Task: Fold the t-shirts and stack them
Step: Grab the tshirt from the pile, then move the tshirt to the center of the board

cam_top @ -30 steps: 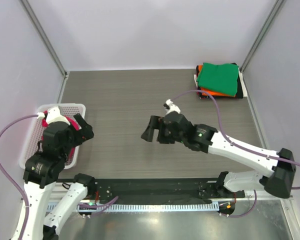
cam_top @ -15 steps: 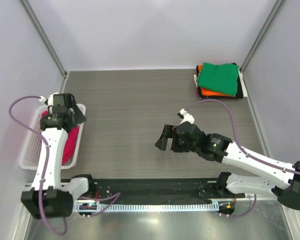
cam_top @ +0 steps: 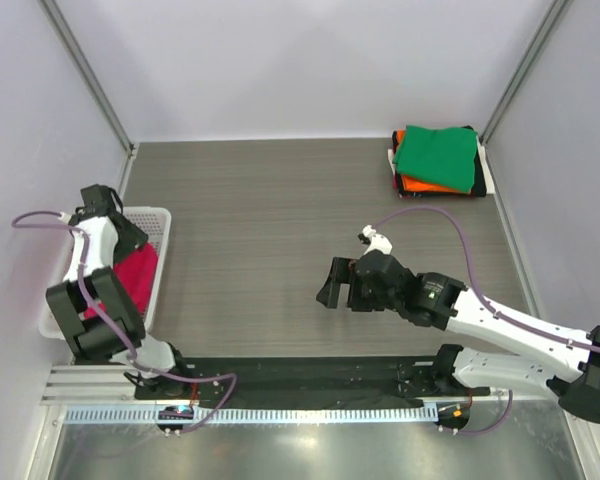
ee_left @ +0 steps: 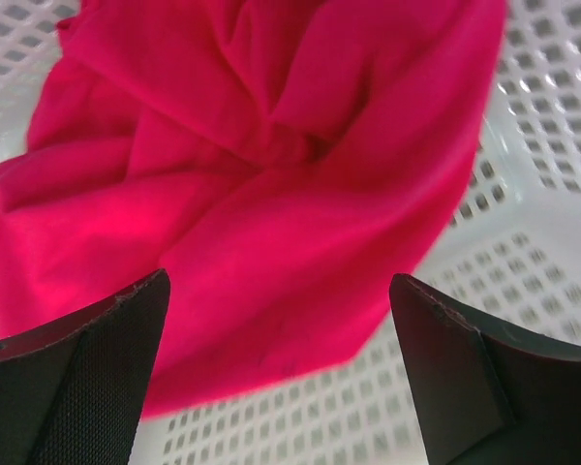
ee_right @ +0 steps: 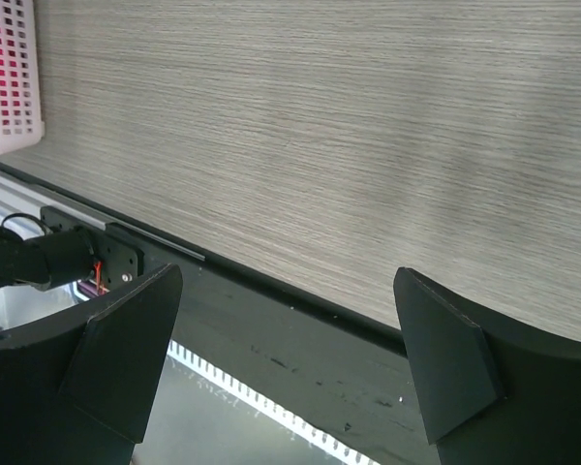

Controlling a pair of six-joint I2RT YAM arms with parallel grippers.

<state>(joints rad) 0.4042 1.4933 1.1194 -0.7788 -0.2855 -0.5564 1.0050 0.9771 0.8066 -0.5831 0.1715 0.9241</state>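
1. Pink-red t-shirt [ee_left: 252, 194] lies crumpled inside the white mesh basket [cam_top: 156, 214], unfolded, filling the near half of it.
2. Left gripper [ee_left: 276, 339] is over the basket, pointed down at the shirt. Its jaws are spread wide with nothing between them, and both fingertips frame the cloth in the left wrist view. I cannot tell whether they touch the fabric.
3. Right gripper [cam_top: 330, 286] hangs well to the right of the basket, over bare table [cam_top: 260, 190]. Its jaws are released too, and it carries nothing. The right wrist view shows only wood-grain tabletop, the dark front rail and one corner of the basket.
4. The folded pile sits far from the basket, in the back-right corner of the table. The green t-shirt [cam_top: 438, 157] is on top with the orange t-shirt [cam_top: 420, 185] under it, and dark and white edges show below those.
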